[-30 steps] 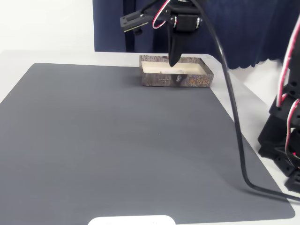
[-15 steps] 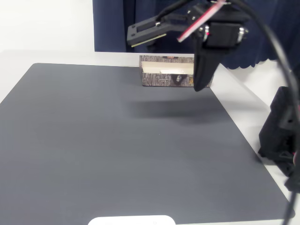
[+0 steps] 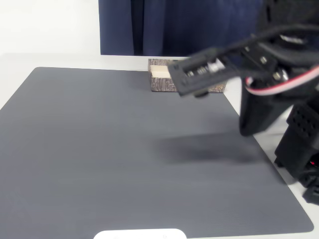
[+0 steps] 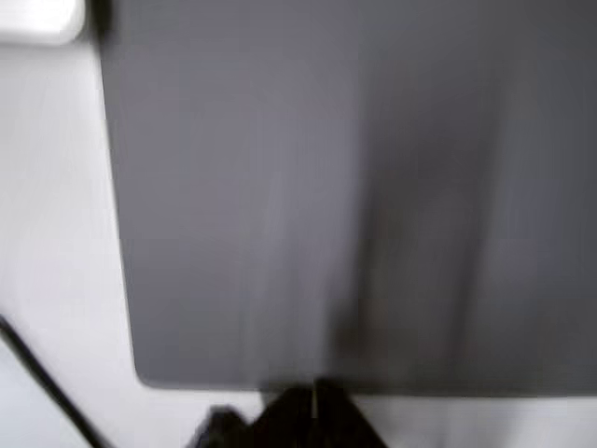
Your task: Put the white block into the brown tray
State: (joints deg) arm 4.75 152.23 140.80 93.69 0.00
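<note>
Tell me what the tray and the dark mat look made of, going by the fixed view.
The brown tray: likely cardboard or thin wood. Mottled, printed-looking brown outer wall, matte, with a pale cream inside; the blurred arm hides much of it. The grey mat: probably rubber or vinyl sheet. It lies flat and thin with rounded corners, an even dull surface and no glare.

The arm (image 3: pixel 259 64) is matte black plastic, blurred in the fixed view, with red-and-white twisted wires near its wrist and a black base (image 3: pixel 299 144) beside it.
</note>
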